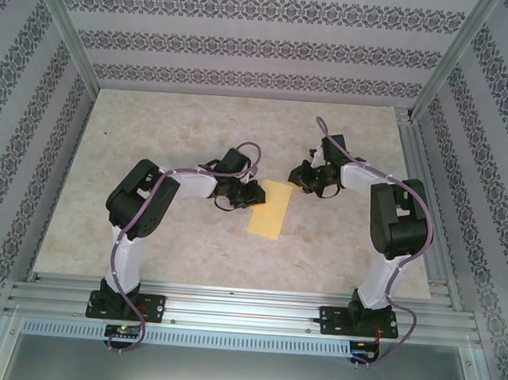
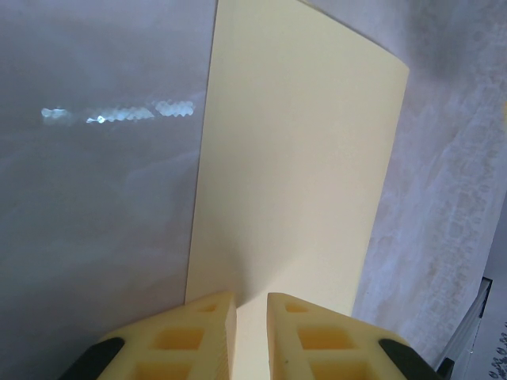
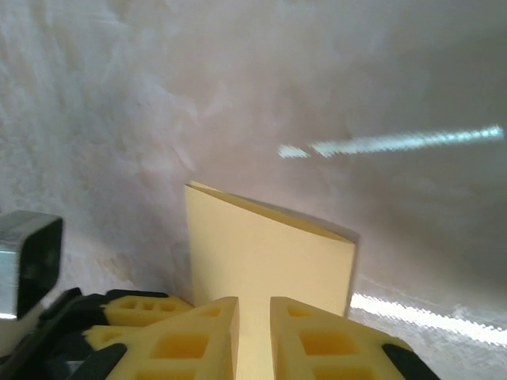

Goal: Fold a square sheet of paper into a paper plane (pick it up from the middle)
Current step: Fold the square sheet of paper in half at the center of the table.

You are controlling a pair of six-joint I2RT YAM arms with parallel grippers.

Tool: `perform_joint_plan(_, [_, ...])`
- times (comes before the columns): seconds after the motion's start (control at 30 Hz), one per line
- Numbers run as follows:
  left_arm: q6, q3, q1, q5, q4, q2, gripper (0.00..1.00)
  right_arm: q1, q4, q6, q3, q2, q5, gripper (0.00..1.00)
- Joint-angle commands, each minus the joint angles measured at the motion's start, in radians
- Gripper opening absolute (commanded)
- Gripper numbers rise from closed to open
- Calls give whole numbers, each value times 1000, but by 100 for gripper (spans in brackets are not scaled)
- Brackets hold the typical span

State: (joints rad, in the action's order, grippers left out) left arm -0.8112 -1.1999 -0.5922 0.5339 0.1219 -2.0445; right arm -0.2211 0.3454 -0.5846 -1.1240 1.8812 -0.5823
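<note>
The square sheet of paper (image 1: 270, 211) is pale yellow and lies folded in half into a narrow rectangle in the middle of the table. In the right wrist view its two layers (image 3: 269, 245) show at the far edge. My left gripper (image 1: 243, 195) is at the strip's upper left edge. Its fingertips rest on the paper (image 2: 293, 174), and the left gripper (image 2: 252, 297) has a narrow gap between its jaws with nothing pinched. My right gripper (image 1: 305, 183) sits at the upper right corner. The right gripper (image 3: 254, 301) is likewise slightly parted, tips above the paper.
The marbled tabletop (image 1: 179, 131) is ringed by aluminium rails (image 1: 428, 212) and patterned walls (image 1: 249, 31). Both arm bases (image 1: 126, 301) are bolted at the near edge. Another yellow finger block (image 3: 135, 309) lies close to the left of my right fingers.
</note>
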Motion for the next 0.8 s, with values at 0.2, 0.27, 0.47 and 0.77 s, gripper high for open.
perform_joint_plan(0.2, [30,13,-20,-38,57,-58,21,-23,-64,-24,91,36,5,18])
perform_joint_plan(0.27, [30,10,-20,-38,57,-59,21,-26,-48,-18,95,-3,15,19])
perform_joint_plan(0.47, [29,11,-20,-38,57,-56,21,-73,-84,-70,170,-128,7,19])
perform_joint_plan(0.77, [31,11,-20,-38,59,-51,21,-130,-204,-143,337,-118,50,20])
